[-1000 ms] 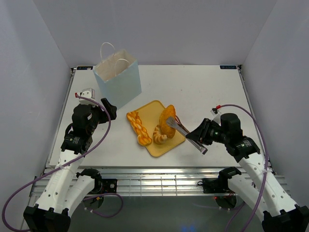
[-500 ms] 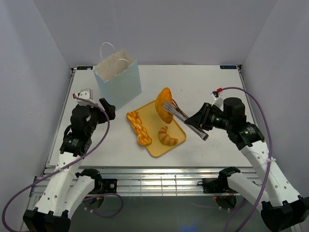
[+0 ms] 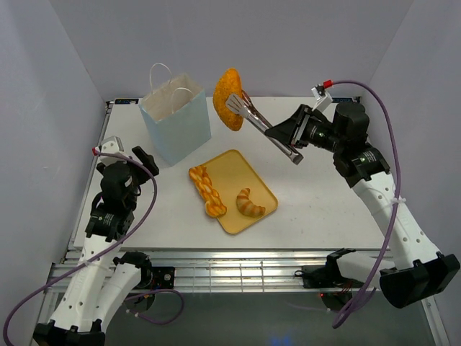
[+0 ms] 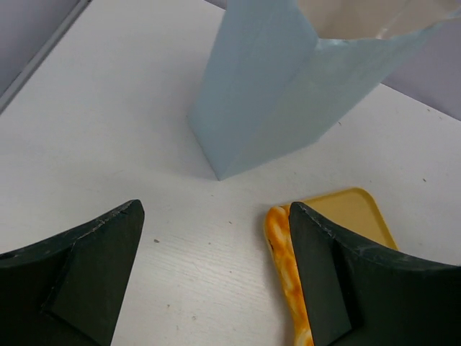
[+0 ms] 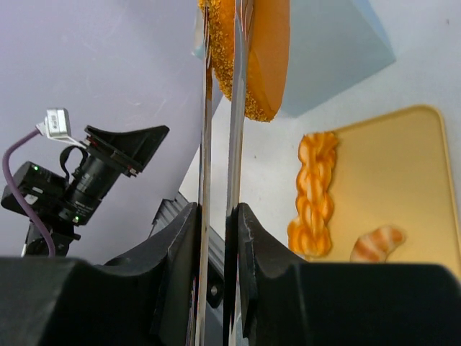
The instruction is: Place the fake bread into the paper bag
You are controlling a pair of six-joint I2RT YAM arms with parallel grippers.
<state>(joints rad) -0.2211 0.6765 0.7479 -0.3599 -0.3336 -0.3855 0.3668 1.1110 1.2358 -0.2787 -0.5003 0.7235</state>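
My right gripper (image 3: 289, 137) is shut on long metal tongs (image 3: 261, 122), which pinch a golden oval loaf (image 3: 228, 98) high in the air, just right of the pale blue paper bag (image 3: 176, 115). In the right wrist view the tongs (image 5: 220, 144) run up between my fingers to the loaf (image 5: 252, 54). An orange braid (image 3: 204, 189) and a croissant (image 3: 250, 202) lie on the yellow tray (image 3: 238, 173). My left gripper (image 3: 144, 160) is open and empty, well above the table in front of the bag (image 4: 288, 86), with the braid (image 4: 284, 267) by its right finger.
The table's left edge runs close to my left arm. The grey enclosure walls stand at the left, back and right. The small white mount on my left gripper is near the bag's left side.
My right arm has lifted the loaf in the tongs off the tray, up and left toward the bag. The croissant now lies flat on the tray. My left arm has drawn back slightly.
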